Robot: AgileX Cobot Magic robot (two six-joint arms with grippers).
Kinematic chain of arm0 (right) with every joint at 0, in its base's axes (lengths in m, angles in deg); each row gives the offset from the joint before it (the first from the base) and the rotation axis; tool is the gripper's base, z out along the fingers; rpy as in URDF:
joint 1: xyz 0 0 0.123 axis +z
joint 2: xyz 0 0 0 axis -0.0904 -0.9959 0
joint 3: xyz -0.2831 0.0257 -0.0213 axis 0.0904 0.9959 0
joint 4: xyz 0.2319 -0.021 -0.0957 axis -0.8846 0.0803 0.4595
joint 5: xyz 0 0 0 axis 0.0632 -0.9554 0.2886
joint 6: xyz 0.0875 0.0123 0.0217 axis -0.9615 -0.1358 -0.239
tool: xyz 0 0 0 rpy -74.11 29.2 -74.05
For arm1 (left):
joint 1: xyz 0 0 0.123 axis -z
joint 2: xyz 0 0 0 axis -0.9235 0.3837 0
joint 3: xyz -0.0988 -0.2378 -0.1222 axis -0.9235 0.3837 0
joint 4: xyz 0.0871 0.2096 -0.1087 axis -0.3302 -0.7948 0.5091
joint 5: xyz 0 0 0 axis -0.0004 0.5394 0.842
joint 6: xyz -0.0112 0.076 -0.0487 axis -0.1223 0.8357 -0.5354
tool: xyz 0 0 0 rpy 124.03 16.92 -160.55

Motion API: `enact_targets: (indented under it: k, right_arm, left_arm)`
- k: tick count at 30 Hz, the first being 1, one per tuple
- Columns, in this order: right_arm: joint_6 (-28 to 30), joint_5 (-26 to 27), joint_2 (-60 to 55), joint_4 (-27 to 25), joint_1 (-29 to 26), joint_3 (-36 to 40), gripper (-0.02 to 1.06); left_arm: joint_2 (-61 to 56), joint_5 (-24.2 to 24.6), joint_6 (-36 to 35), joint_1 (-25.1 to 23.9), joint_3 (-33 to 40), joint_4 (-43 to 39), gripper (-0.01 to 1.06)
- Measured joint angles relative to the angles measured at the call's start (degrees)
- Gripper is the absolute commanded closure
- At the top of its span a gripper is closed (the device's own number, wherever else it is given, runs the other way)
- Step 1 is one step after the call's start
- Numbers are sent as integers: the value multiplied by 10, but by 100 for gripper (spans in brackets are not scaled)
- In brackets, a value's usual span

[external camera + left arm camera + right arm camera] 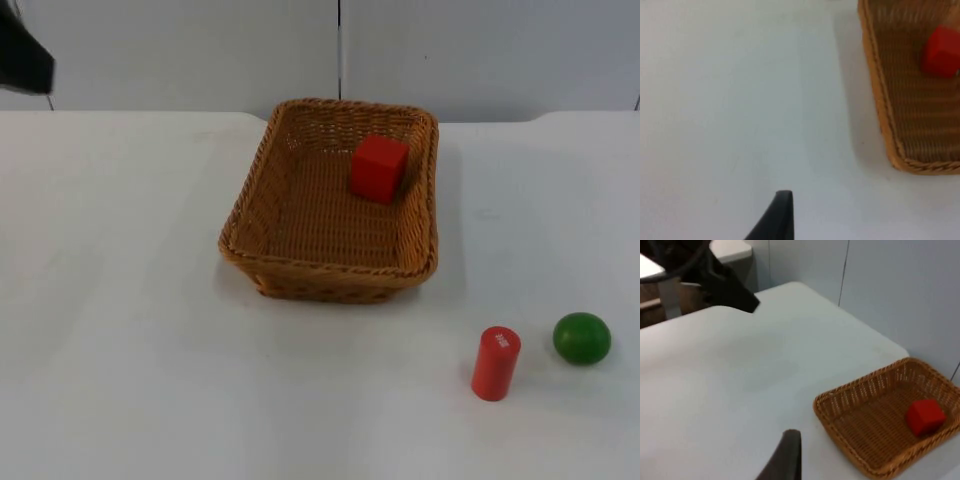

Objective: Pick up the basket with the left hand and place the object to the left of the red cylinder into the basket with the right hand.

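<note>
The wicker basket [300, 215] stands on the table at the middle, held by nothing. A red cube [379, 168] lies inside it near the far right corner, also seen as the red cube [941, 51] and the red cube [924, 416]. The red cylinder [496, 362] stands upright at the front right, with a green ball [582, 337] just right of it. My left gripper [20, 55] moves at the far left, well apart from the basket [895, 110]. My right gripper [788, 456] hangs over bare table, a short way from the basket [860, 430].
The white table [130, 330] ends at the grey partition wall [200, 50] behind the basket. The left arm [722, 282] is over the table's far edge in the right wrist view.
</note>
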Motion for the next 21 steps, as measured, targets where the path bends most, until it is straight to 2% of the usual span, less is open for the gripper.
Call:
enact_targets:
  k: [4, 5, 9, 10, 12, 16, 21]
  right_arm:
    - [-15, 0, 54, 0, 0, 35, 18]
    - [-15, 0, 54, 0, 0, 35, 18]
    - [-34, 0, 107, 0, 0, 83, 18]
    - [-34, 0, 107, 0, 0, 83, 18]
    - [-45, -1, 139, 0, 0, 108, 18]
    - [-54, -23, 173, 0, 0, 129, 18]
    - [-60, -82, 213, 0, 0, 138, 18]
  left_arm:
    - [-148, 11, 0, 0, 54, 0, 0]
    - [-148, 11, 0, 0, 54, 0, 0]
    - [-282, 59, 0, 0, 90, 0, 0]
    - [-282, 59, 0, 0, 90, 0, 0]
    - [-355, 94, -15, 0, 106, -12, 0]
    - [-432, 133, -54, 0, 114, -54, 0]
    - [-525, 189, -131, 0, 115, -148, 0]
